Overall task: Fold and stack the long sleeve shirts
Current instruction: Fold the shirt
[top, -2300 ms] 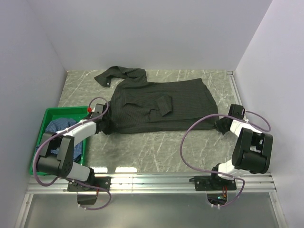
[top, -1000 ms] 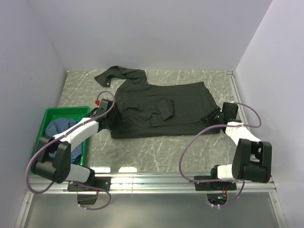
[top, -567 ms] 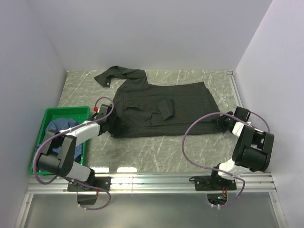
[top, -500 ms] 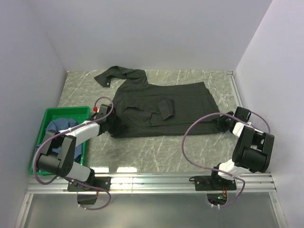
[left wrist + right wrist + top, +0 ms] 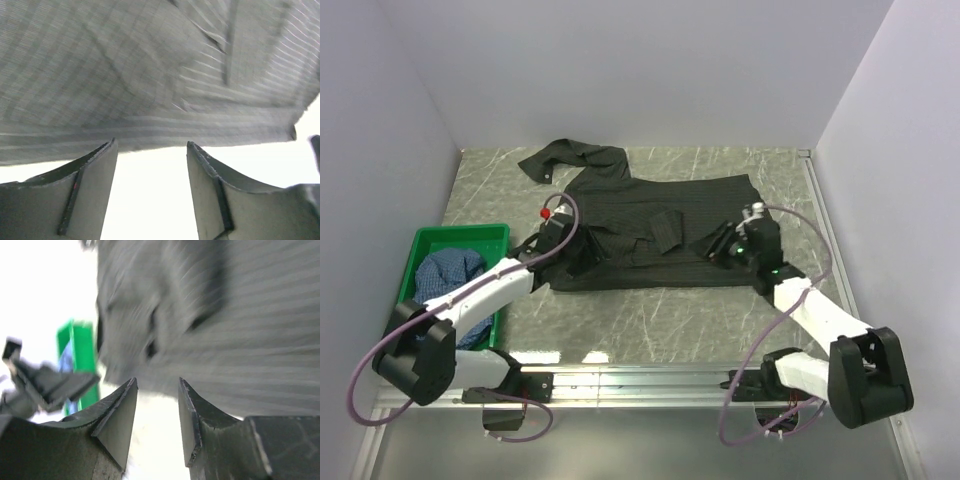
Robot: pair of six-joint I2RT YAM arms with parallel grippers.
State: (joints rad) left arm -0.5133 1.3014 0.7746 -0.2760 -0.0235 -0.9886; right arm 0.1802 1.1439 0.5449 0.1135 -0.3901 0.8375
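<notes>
The black pinstriped long sleeve shirt (image 5: 655,225) lies spread on the marble table, one sleeve trailing to the far left. The blue checked shirt (image 5: 445,275) is bunched inside the green crate (image 5: 460,236). My left gripper (image 5: 578,252) hovers at the black shirt's near left edge. In the left wrist view it (image 5: 151,145) is open and empty, with the shirt's hem (image 5: 150,125) just past its tips. My right gripper (image 5: 718,246) is over the shirt's near right part, pointing left. In the right wrist view it (image 5: 157,382) is also open and empty, facing the striped cloth (image 5: 240,330).
White walls close in the table on three sides. The crate (image 5: 80,355) stands at the left edge beside my left arm. A metal rail (image 5: 640,380) with both arm bases runs along the near edge. Bare marble (image 5: 650,320) lies between the shirt and the rail.
Both grippers have moved inward. The right one swung left from the table's right edge onto the shirt's right part. The left one went right and forward along the shirt's left edge.
</notes>
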